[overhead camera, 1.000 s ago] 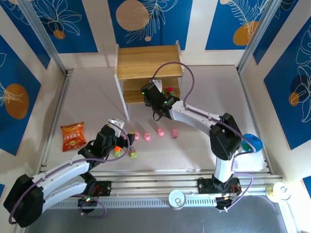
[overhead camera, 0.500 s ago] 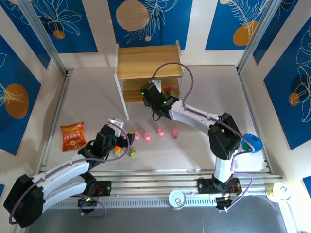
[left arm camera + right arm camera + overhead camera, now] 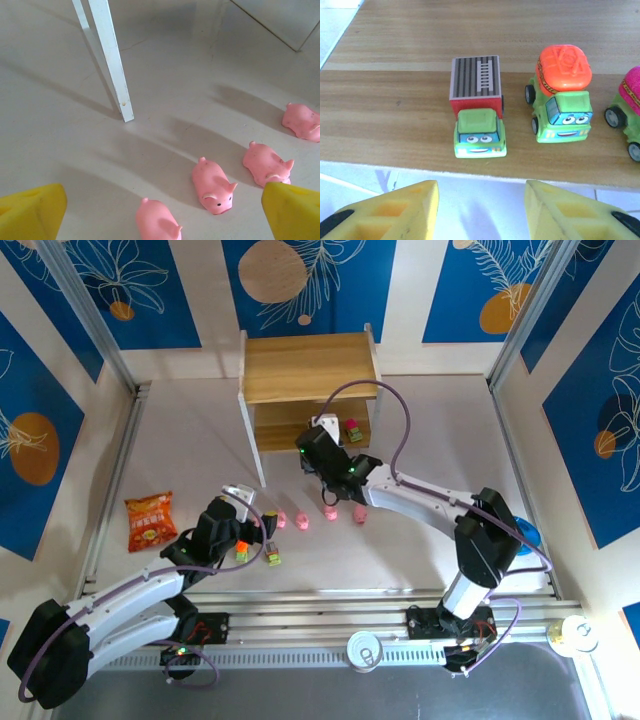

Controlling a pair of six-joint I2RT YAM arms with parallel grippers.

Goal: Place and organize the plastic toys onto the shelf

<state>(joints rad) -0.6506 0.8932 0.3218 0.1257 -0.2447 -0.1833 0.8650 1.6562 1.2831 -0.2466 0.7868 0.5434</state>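
Note:
The shelf (image 3: 305,365) stands at the back of the table. On its lower board (image 3: 395,115) sit a red-backed toy truck (image 3: 476,107), an orange-topped one (image 3: 563,95) and a pink-topped one (image 3: 630,110) at the right edge. My right gripper (image 3: 480,207) is open just in front of the red truck, with nothing between its fingers; it reaches toward the lower tier (image 3: 322,428). Several pink pigs (image 3: 330,511) lie in a row on the table. My left gripper (image 3: 162,212) hangs open over the pigs (image 3: 212,185), near the shelf's white leg (image 3: 112,65). Blocky toys (image 3: 272,557) lie beside the left arm.
An orange snack bag (image 3: 150,520) lies at the left. A blue bowl (image 3: 518,533) sits behind the right arm's elbow. A can (image 3: 365,648) and a small round thing (image 3: 572,633) rest on the near rail. Walls close in both sides.
My right gripper's jaws have widened and the arm has drawn back slightly from the shelf, leaving the red truck on the lower board. The left arm has stayed still.

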